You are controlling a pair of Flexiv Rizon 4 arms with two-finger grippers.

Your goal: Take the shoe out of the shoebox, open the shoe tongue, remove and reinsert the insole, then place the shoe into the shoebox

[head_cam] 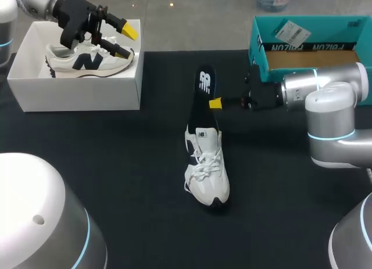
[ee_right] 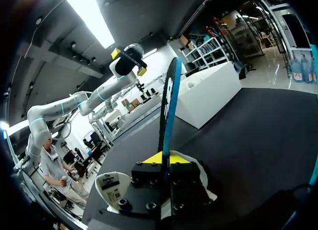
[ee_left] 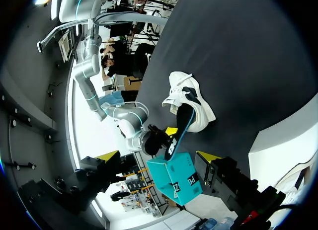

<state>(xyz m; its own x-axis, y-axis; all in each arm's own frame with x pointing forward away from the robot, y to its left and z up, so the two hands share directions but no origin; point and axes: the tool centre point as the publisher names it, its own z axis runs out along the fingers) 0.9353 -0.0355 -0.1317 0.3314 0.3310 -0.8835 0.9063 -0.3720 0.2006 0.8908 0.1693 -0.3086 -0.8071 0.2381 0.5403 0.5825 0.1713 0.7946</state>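
Observation:
A white shoe point(head_cam: 207, 167) lies on the black table, toe toward me. A dark insole point(head_cam: 204, 97) sticks out of its opening, pointing away from me. My right gripper point(head_cam: 215, 103) comes in from the right and is shut on the insole's edge. In the right wrist view the insole point(ee_right: 168, 103) stands edge-on between the yellow tips of that gripper point(ee_right: 166, 158). My left gripper point(head_cam: 125, 40) hovers open over the white shoebox point(head_cam: 81, 93) at the far left and holds nothing. From the left wrist view the shoe point(ee_left: 191, 103) and insole point(ee_left: 182, 123) lie ahead of my left gripper point(ee_left: 158, 155).
A second white shoe point(head_cam: 87, 61) with a navy mark lies inside the white shoebox. A teal box point(head_cam: 308, 45) sits at the far right, just behind my right arm. Bare black table surrounds the shoe.

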